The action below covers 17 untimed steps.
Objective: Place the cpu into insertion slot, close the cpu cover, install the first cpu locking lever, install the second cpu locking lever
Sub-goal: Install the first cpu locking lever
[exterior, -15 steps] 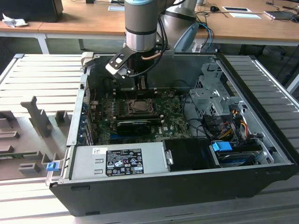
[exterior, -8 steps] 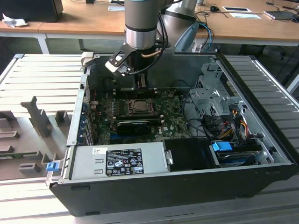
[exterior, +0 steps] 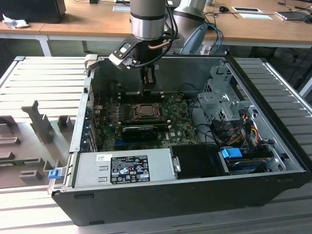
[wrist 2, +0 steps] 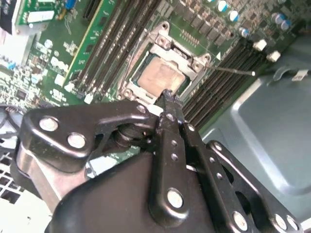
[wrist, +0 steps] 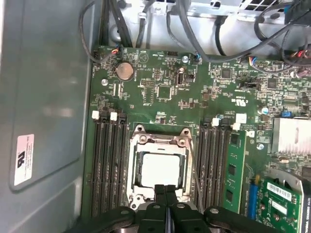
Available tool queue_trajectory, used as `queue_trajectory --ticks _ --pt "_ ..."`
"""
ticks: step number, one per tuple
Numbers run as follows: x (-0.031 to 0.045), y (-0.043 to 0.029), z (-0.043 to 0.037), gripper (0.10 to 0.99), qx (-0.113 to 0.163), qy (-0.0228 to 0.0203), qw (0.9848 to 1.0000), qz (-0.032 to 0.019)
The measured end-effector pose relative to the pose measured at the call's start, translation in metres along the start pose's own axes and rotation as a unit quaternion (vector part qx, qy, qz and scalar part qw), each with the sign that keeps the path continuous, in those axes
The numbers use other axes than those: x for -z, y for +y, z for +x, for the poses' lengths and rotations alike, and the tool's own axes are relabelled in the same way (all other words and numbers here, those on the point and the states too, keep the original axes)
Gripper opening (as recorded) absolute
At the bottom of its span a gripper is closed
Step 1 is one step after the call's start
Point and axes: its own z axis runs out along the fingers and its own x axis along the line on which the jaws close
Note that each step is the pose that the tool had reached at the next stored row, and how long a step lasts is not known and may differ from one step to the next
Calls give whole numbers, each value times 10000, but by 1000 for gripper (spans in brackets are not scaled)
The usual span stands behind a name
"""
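The cpu point(wrist: 159, 170), a pale silvery square, lies in the insertion slot point(wrist: 134, 145) on the green motherboard; it also shows at cpu point(wrist 2: 160, 77) and cpu point(exterior: 145, 111). The cpu cover point(wrist: 186, 143), a silvery frame, lies flat around the chip, also seen as cpu cover point(wrist 2: 171, 52). A thin wire lever point(wrist 2: 234, 71) sticks out from one corner of the socket. My gripper point(wrist: 165, 191) hangs above the socket's edge with its black fingers pressed together and nothing between them; it also shows at gripper point(wrist 2: 167, 95) and gripper point(exterior: 147, 78).
Black memory slots point(wrist: 108, 165) flank the socket on both sides. The open case point(exterior: 78, 126) has a grey power-supply box point(exterior: 124, 168) at the front, a black card point(exterior: 141, 131) near the socket, and a drive cage with cables point(exterior: 229, 112) on the exterior view's right.
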Motion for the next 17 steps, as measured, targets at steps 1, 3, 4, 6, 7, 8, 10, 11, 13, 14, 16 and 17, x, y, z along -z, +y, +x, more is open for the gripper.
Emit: queue_trajectory --ticks 1,3,4,6,7,8,10,11,13,14,16,17 --pt "0 0 0 106 158 2 9999 -3" --pt "-1 0 0 106 408 8 9992 -8" --pt "-1 0 0 106 509 10 9987 -10" --pt "-2 0 0 106 819 17 9966 -18" --pt "-3 0 0 106 925 19 9957 -20" --pt "-4 0 0 106 1036 22 9946 -22" --pt "-5 0 0 106 1260 26 9920 -27" --pt "-5 -1 0 106 1355 28 9908 -29" --pt "-6 0 0 106 1651 35 9863 -36" --pt "-7 0 0 106 1737 37 9848 -37" --pt "-8 0 0 106 2020 43 9794 -44" --pt "-10 0 0 106 2114 45 9774 -46"
